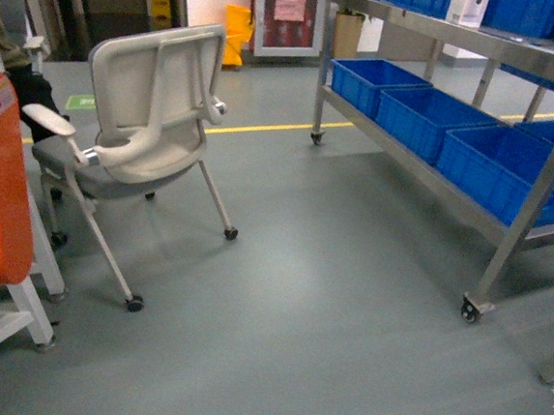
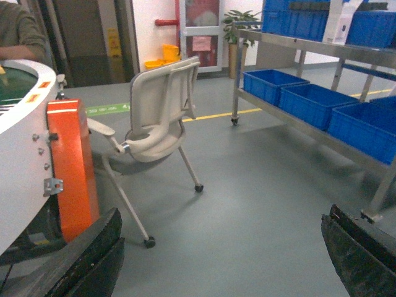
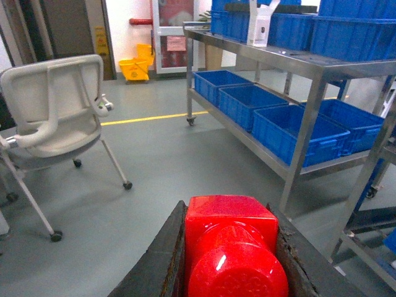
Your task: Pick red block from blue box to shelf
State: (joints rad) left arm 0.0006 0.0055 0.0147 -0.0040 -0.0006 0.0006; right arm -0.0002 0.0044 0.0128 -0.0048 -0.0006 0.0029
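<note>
Since the red block [image 3: 230, 247] sits clamped between the two dark fingers [image 3: 162, 260] of our right hand [image 3: 232, 260], we judge it from the right wrist view: small, glossy, hard plastic, so probably light and stiff, but slick on its smooth faces. Our pads press the two flat side walls, with the round stud pointing toward the camera. That looks to us like the sound place to hold it, because the stud is rounded and would offer little purchase. A hard squeeze should not hurt it; the likelier fault is a slip or a twist if the grip eases.

Our left hand [image 2: 223, 260] hangs with its fingers spread wide and nothing between them.

To the right and farther off stands the shelf [image 3: 309, 68], its steel tiers carrying dark blue crates [image 3: 297, 130]. A white chair [image 1: 154, 119] stands on the floor to the left. We can see blue boxes in every view.
</note>
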